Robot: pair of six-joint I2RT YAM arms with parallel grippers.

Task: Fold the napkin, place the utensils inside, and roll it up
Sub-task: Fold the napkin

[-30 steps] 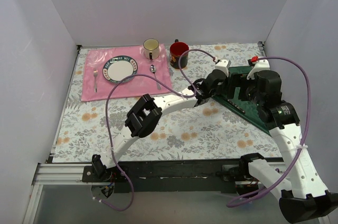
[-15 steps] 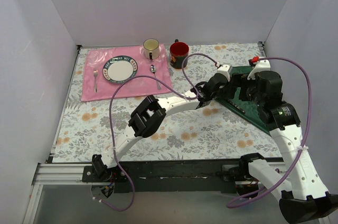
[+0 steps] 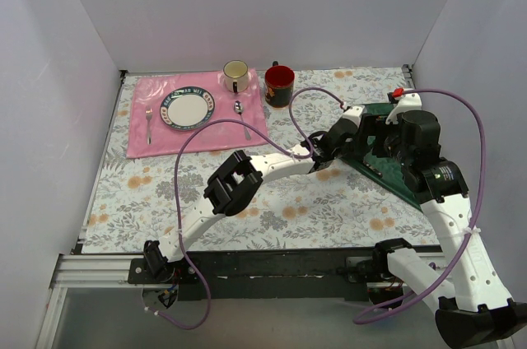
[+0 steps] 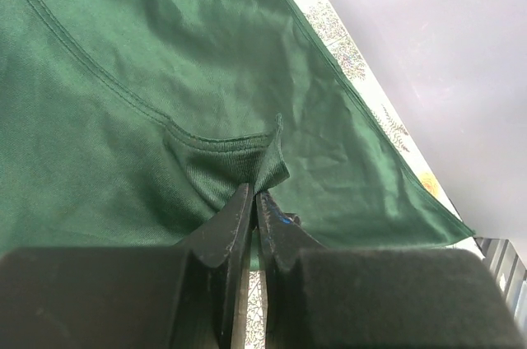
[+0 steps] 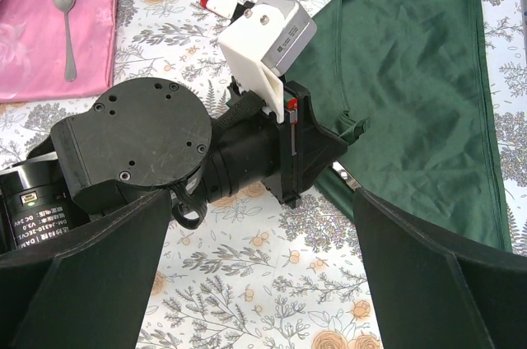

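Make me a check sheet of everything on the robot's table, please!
Surface: flowery table, flat.
Job's things: green napkin at right, creased; black-handled utensils on it, partly seen.
Clutter: pink placemat with plate, fork and spoon; cream mug on its far edge, red mug beside.
Jaws: left jaws shut on a napkin fold; right jaws wide open above.
Cables: left cable and right cable, purple, looping high.
Surroundings: white walls on three sides.
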